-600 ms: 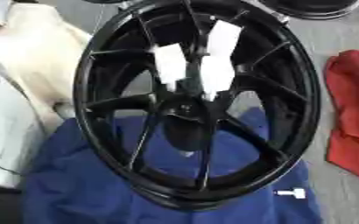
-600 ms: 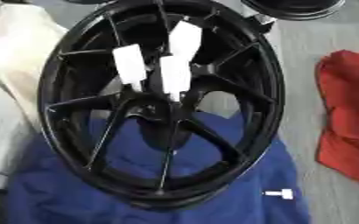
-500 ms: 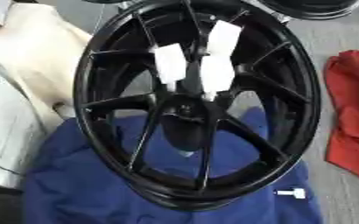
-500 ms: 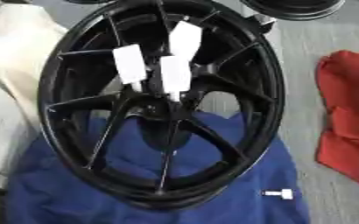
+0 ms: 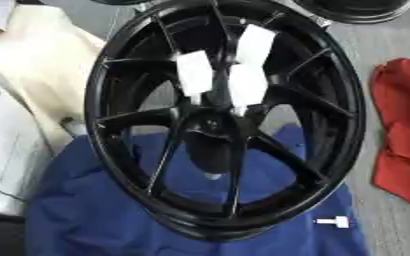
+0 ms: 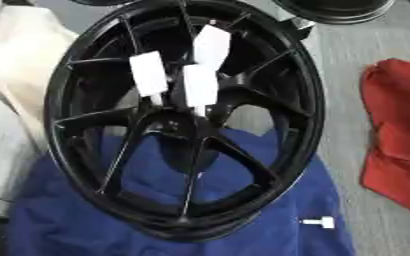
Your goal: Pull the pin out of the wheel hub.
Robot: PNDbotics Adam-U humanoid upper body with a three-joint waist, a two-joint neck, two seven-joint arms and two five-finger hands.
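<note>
Left eye view shows nothing shifted: black spoked alloy wheel unmoved on blue cloth, small white pin lying beside it, neither hand visible, so their state cannot be told.

Right hand not in view.

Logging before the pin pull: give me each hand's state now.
Left hand: not in view.
Right hand: not in view.
Only the black wheel on the blue cloth shows.
</note>
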